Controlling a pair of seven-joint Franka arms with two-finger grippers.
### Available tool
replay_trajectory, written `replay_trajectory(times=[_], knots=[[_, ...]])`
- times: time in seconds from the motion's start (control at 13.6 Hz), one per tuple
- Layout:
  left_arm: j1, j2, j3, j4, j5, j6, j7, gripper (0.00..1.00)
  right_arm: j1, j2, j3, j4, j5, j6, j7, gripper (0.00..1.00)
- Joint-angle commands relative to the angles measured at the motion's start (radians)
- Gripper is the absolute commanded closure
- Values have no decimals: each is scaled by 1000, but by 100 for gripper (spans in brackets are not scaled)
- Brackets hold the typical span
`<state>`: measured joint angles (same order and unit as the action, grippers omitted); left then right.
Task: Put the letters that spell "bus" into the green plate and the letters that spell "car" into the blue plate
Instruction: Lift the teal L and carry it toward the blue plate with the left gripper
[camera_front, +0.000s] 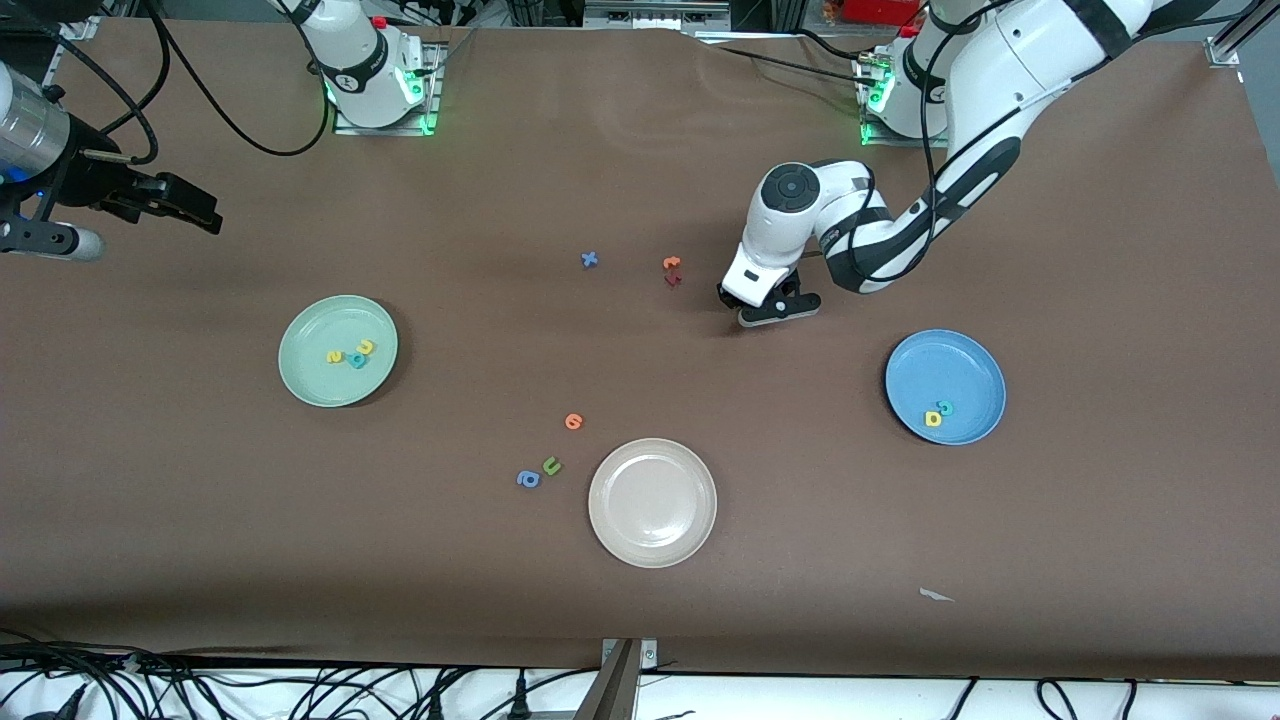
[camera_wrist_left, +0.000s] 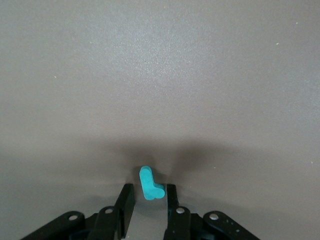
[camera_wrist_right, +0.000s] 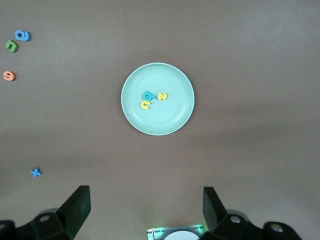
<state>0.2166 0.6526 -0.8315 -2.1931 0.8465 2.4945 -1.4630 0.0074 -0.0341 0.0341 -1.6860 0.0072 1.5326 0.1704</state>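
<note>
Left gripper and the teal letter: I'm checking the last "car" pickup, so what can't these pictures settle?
- Front view: the teal "r" is hidden under the left gripper, low over the table.
- Left wrist view: fingers flank it; contact unclear, one pad shadowed.
- Blue plate: letters overlap, too small to read.
- Right gripper: waits open, high over the green plate.
</note>
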Motion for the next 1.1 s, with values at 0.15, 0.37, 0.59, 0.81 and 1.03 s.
replay_trajectory(times=[0.15,0.37,0.59,0.81,1.03], knots=[[-2,22,3,18,45,4,-25,76,5,10,0,26,-4,-14,0,0],[-3,22,5,18,46,4,-43,83,5,10,0,26,-3,-12,1,0],[-6,22,5,18,46,4,-43,85,5,10,0,26,-1,-19,4,0],[-6,25,6,18,48,6,-43,89,5,10,0,26,-1,-9,5,0],[-6,25,8,19,48,4,-42,93,5,10,0,26,-1,-17,-6,0]])
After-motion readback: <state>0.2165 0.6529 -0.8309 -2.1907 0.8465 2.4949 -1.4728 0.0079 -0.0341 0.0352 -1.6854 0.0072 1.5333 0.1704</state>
